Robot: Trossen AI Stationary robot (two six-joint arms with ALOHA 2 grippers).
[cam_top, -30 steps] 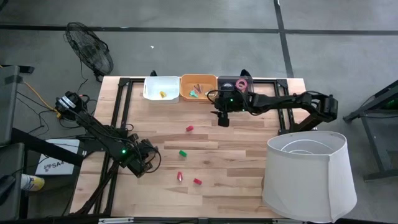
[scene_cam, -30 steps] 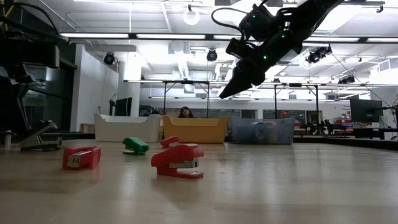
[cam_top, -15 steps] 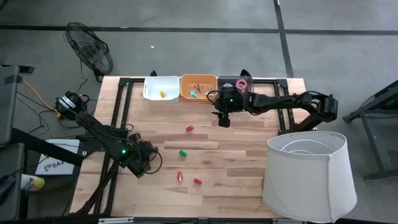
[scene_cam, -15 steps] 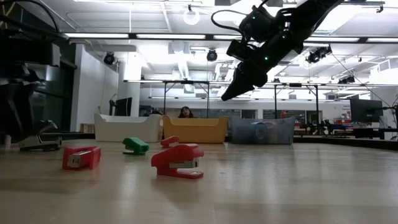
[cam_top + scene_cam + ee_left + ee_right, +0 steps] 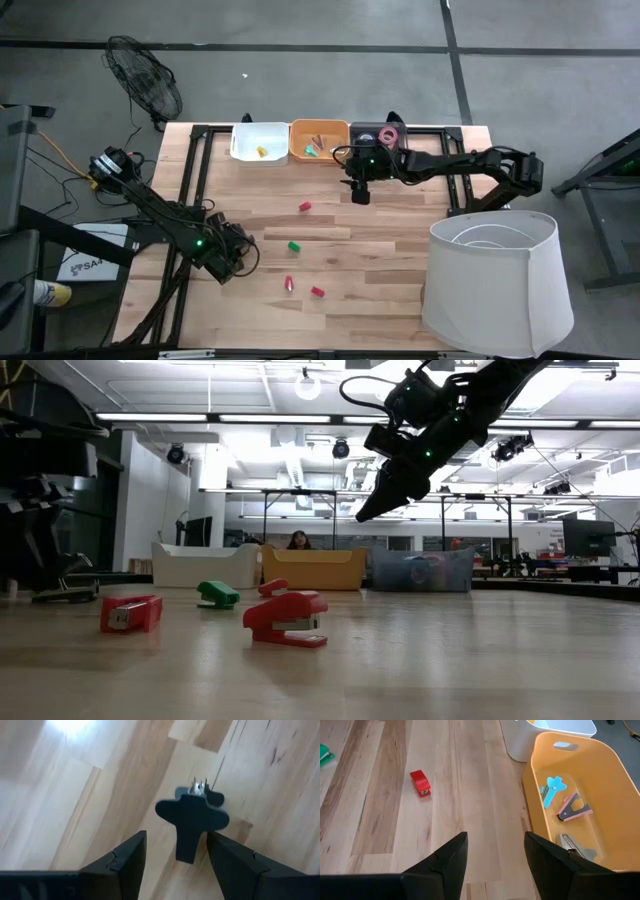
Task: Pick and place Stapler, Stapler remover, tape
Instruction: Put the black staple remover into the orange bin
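Observation:
A black staple remover (image 5: 192, 817) lies on the wooden table near its left edge. My left gripper (image 5: 176, 835) is open, one finger on each side of the remover's near end without touching it; it is low over the table (image 5: 230, 262). Several staplers lie mid-table: red (image 5: 305, 206), green (image 5: 294, 245), red (image 5: 289, 284), red (image 5: 317, 292). My right gripper (image 5: 358, 192) hangs open and empty above the table (image 5: 375, 505), in front of the orange bin (image 5: 600, 795). A pink tape roll (image 5: 389, 134) sits in the dark bin (image 5: 366, 128).
The white bin (image 5: 258, 141), the orange bin with several staple removers (image 5: 572, 807) and the dark bin stand in a row at the far edge. A large white cylinder (image 5: 495, 280) fills the near right corner. A person (image 5: 297, 541) shows beyond the table.
In the low view the staple remover, tipped up a second ago, now lies lower and flat on the table, and my left gripper stands a little lower over it. My right gripper has kept still.

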